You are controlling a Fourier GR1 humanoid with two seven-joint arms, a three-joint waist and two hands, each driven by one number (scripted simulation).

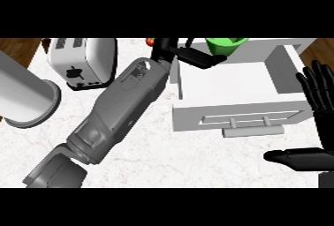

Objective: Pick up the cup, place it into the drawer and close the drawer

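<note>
While the left hand (195, 56) pinches the cup (227, 44) at twelve o'clock, it should clear the drawer (195, 117) wall before releasing; the right hand (320, 95) rests spread.

The counter (157, 150) is viewed by one camera set at the robot's head, pointed steeply downward and kept near its top.

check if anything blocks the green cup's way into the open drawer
Nothing visible does: the left robot hand holds the green plastic cup at the open white drawer's far edge, and the drawer's inside looks bare.
</note>
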